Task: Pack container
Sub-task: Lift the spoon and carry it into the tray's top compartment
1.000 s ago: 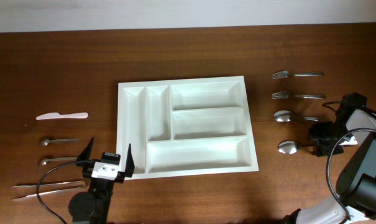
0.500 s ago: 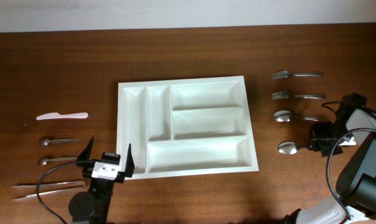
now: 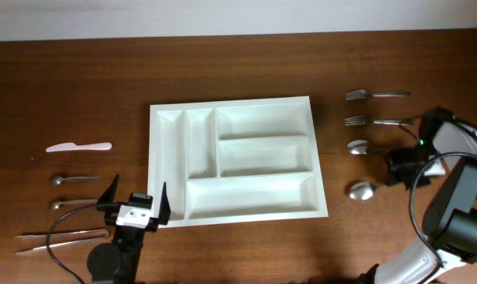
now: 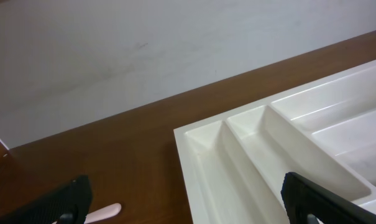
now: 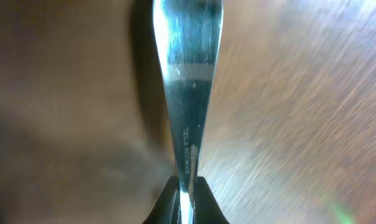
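Note:
The container (image 3: pixel 154 162) is a large white cutlery tray with five compartments, lying mid-table; its far-left corner shows in the left wrist view. My right gripper (image 3: pixel 401 168) is shut on the handle of a steel spoon (image 3: pixel 363 190) to the right of the tray. In the right wrist view the black jaws (image 5: pixel 186 190) pinch the spoon's handle (image 5: pixel 186 74), which runs straight up the frame over the wood. My left gripper (image 3: pixel 136 199) stands wide open at the tray's front-left corner, with nothing between its fingers (image 4: pixel 188 199).
Two forks (image 3: pixel 378 95) (image 3: pixel 378 121) and another spoon (image 3: pixel 364 147) lie right of the tray. On the left lie a pink knife (image 3: pixel 79 147), two small spoons (image 3: pixel 72 179) (image 3: pixel 71 203) and thin metal tongs (image 3: pixel 61 239). The knife's handle end shows by the left finger.
My right gripper has shut on the spoon's handle and shifted slightly left, nudging the spoon with it. The left arm has not moved.

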`<action>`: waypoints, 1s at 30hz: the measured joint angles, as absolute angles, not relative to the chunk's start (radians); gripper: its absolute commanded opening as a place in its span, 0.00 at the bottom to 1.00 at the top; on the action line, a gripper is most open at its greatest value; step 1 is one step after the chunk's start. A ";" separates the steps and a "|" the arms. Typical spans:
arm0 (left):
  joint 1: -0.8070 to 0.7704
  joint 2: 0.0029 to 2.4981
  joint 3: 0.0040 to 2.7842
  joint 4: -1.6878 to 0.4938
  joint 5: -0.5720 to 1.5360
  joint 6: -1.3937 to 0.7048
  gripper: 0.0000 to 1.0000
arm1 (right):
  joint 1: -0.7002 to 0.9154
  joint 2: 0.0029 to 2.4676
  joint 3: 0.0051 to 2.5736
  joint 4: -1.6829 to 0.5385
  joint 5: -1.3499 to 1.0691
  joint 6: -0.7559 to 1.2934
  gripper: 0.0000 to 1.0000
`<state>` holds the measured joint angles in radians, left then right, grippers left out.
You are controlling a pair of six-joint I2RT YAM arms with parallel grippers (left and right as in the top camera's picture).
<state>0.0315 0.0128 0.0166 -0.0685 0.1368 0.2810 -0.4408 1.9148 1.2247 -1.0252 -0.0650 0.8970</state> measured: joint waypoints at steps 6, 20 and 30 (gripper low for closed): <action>0.031 0.013 0.017 -0.068 0.137 0.281 0.99 | -0.307 1.918 1.468 -1.112 -0.065 0.894 0.04; 0.031 0.013 0.017 -0.068 0.137 0.281 0.99 | 0.084 1.918 1.748 -1.086 -0.138 1.147 0.05; 0.031 0.013 0.017 -0.068 0.137 0.281 0.99 | 0.328 1.919 1.748 -1.001 -0.092 1.464 0.10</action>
<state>0.0315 0.0128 0.0166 -0.0681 0.1368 0.2810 0.3283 1.9186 1.7485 -1.0012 -0.0917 1.4635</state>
